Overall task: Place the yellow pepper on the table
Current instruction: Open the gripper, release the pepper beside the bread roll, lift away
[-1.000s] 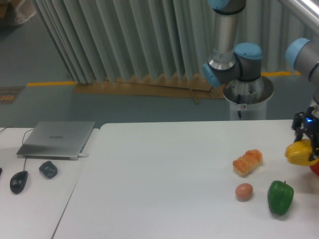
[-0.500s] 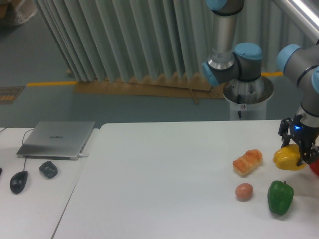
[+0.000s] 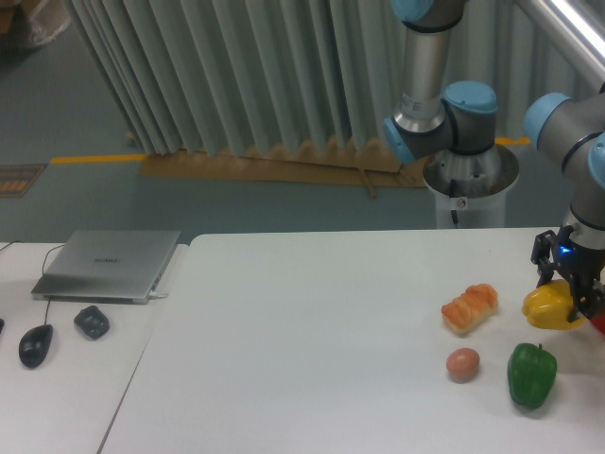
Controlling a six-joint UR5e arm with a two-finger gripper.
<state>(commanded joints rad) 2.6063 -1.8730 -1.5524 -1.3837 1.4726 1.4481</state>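
Glossy yellow stands out at the far right: the yellow pepper (image 3: 550, 305) sits clamped between the dark fingers of the claw (image 3: 570, 301), which grips it from above at the end of a grey-and-blue robot arm reaching down from the upper right. The pepper hangs well above the white counter (image 3: 312, 350), close to its right edge; its underside does not touch the surface. Being gripped from the top suits a straight lowering, and the spot under it looks free of other things, so the job seems to be in its closing stage, with lowering and release likely the remaining steps. Just left of the pepper lies an orange-yellow ridged bread-like piece (image 3: 469, 307). Nearer the viewer sit a small brownish egg-like ball (image 3: 462, 363) and, to its right, a green pepper (image 3: 531, 375), which stands near and below the held pepper, close enough to be nudged if the arm drifts. A sliver of something red (image 3: 598, 324) peeks in at the right border. Far to the left, on a separate smaller white desk (image 3: 85, 378), rest a closed laptop (image 3: 109, 264) and a mouse (image 3: 36, 344).
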